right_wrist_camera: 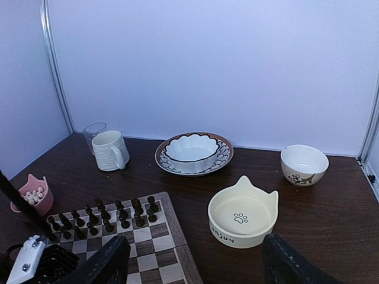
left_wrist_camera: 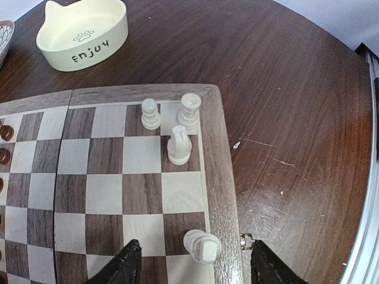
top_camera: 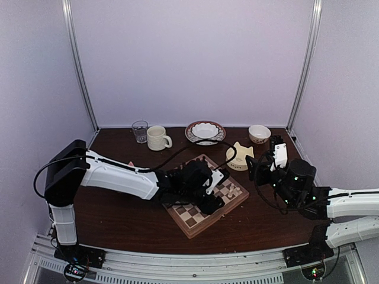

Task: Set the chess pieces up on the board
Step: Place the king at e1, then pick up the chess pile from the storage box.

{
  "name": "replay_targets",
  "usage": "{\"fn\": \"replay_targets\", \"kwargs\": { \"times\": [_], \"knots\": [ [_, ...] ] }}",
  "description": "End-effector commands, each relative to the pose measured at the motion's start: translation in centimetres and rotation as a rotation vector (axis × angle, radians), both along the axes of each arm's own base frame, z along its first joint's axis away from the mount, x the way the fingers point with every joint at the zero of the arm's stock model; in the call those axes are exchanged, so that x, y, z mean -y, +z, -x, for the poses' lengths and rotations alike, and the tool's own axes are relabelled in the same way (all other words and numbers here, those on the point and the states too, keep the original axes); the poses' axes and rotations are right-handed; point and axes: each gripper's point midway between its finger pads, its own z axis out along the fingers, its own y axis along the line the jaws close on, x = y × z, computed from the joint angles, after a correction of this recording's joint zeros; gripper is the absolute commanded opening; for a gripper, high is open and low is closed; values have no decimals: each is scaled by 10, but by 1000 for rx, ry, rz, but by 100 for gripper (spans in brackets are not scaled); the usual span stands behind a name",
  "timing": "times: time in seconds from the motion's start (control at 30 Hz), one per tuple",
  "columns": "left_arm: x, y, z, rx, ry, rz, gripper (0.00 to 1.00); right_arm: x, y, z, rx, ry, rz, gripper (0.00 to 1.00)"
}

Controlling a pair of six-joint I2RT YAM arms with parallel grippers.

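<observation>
The board (left_wrist_camera: 219, 154) lies in the middle of the table (top_camera: 118, 219). In the left wrist view, three cream-white chess pieces (left_wrist_camera: 179, 145) stand near its corner. A fourth white piece (left_wrist_camera: 202, 245) stands on an edge square between the fingers of my left gripper (left_wrist_camera: 195, 265), which is open and touches nothing. In the top view, that gripper (top_camera: 216, 200) hovers over the board (top_camera: 189, 222). My right gripper (right_wrist_camera: 195, 266) is open and empty, off the board's right side (top_camera: 263, 165). Dark pieces (right_wrist_camera: 100, 216) fill the far rows. A pink bowl (right_wrist_camera: 32, 195) holds more white pieces.
A cream cat-shaped bowl (top_camera: 240, 157) marked "Enjoy" sits just beyond the board's right corner. Along the back stand a glass (top_camera: 140, 130), a white mug (top_camera: 158, 138), a scalloped bowl on a patterned plate (top_camera: 205, 131) and a small bowl (top_camera: 259, 133).
</observation>
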Motion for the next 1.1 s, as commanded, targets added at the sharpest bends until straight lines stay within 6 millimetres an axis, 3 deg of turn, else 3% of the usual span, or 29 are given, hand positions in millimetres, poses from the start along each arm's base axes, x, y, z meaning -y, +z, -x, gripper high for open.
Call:
{"fn": "replay_targets", "kwargs": {
  "times": [0.0,0.1,0.2,0.27,0.3,0.33,0.57,0.63,0.87,1.07],
  "knots": [
    [-14,54,1,55,29,72,66,2,1,-1,6,-1,-1,80],
    [-41,78,-1,87,94,82,66,1,1,-1,3,3,1,80],
    [-75,84,-10,112,187,25,65,-1,0,-1,-5,9,4,80],
    [-105,82,-22,128,278,-27,64,-1,0,-3,-24,-1,4,85],
    [-120,81,-29,127,324,-40,64,1,0,-4,-38,-21,-5,95],
    [-136,79,-37,112,368,-47,64,3,2,-6,-52,-36,-23,99],
    [-262,51,-89,-32,740,-29,62,-4,9,6,-45,54,-81,100],
    [-290,41,-98,-42,821,-54,61,-4,11,9,-32,74,-96,100],
    [-345,13,-119,-123,949,-134,41,-3,9,5,-66,48,-44,100],
    [-364,-5,-130,-153,999,-198,34,-4,7,5,-64,50,-46,99]
  ]
}}
